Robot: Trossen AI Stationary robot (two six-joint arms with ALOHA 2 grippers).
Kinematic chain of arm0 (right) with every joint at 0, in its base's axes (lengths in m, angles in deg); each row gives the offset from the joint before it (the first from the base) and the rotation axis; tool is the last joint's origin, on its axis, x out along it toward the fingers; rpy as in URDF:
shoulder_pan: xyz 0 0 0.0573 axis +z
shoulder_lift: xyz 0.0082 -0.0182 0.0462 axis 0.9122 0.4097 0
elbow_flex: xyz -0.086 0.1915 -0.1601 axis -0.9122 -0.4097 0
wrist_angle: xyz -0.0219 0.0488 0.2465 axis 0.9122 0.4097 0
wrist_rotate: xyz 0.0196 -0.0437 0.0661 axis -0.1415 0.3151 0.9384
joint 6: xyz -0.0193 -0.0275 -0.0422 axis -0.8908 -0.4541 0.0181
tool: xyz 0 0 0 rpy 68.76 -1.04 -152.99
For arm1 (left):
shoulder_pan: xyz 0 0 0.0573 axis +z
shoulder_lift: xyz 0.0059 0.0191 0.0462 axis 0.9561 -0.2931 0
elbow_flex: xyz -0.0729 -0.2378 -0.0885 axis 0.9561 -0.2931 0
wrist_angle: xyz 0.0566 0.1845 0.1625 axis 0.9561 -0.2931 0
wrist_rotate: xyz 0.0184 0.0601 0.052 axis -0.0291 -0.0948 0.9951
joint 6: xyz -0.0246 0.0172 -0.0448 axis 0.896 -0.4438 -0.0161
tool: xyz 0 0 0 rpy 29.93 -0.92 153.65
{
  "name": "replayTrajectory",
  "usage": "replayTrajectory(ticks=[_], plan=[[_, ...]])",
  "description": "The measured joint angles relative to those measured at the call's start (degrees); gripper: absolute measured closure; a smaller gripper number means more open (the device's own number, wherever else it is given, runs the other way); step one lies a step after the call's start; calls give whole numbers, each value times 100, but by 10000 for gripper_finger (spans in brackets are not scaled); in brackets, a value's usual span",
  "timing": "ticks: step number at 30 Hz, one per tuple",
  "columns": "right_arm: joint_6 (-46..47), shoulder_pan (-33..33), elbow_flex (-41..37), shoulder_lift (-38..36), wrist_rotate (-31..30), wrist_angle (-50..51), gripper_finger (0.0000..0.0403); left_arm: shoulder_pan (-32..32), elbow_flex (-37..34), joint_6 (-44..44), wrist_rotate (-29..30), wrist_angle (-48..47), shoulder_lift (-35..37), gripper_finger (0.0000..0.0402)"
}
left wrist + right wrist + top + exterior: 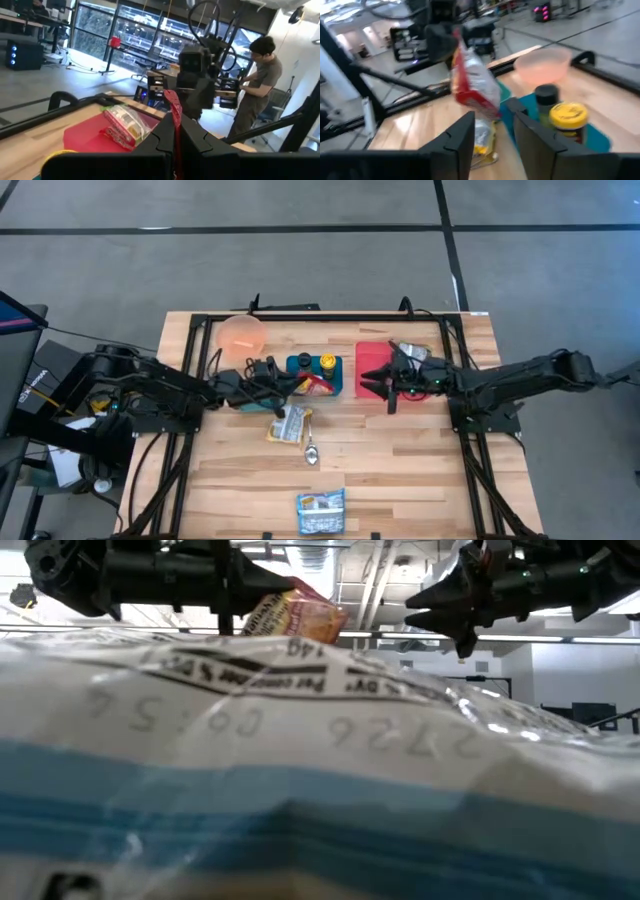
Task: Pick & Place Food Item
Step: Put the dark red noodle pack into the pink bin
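Wooden slats make up the table (400, 470), which we take as our landmark; grey floor surrounds it in the high view. At table height, nearly all of the low view is blocked by a clear wrapper with blue bands and reversed print pressed close to the lens, so we cannot inspect the tabletop from there. This is likely the blue-and-white packet (321, 512) lying at the table's near edge.

Toward the table's far side we note a red tray (372, 356) right of centre and a teal tray (334, 383) at centre. The teal tray holds a yellow-capped bottle (327, 362) and a dark-capped bottle (302, 362); their labels are too small to read. A translucent pink bowl (242, 333) stands at the far left corner. Mid-table lie a small packet (288, 423) and a spoon (310, 448), just beside each other.

The left gripper (296, 385) reaches over the teal tray, its fingers clenched on a red-and-yellow snack bag (296, 616) that hangs clear of the surface; from above, most of the bag is in plain view beyond the fingertips. The right gripper (376, 379) sits over the red tray with its fingers spread, grasping nothing. A second snack bag (122, 125) rests on that tray, partly concealed from above.

Beyond the table, a person (260, 82) stands at equipment.
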Motion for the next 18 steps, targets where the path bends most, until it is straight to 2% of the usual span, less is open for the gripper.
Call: replayTrajectory(ticks=[5, 9, 18], plan=[[-2, -2, 0, 404, 316, -321, 208, 1, 270, -2, -2, -3, -425, 401], [-252, 0, 0, 612, 331, -535, 167, 1, 429, 14, -4, -4, -608, 401], [-299, -2, 0, 1140, 333, -1246, 162, 40, 661, 157, -4, -119, -828, 401]])
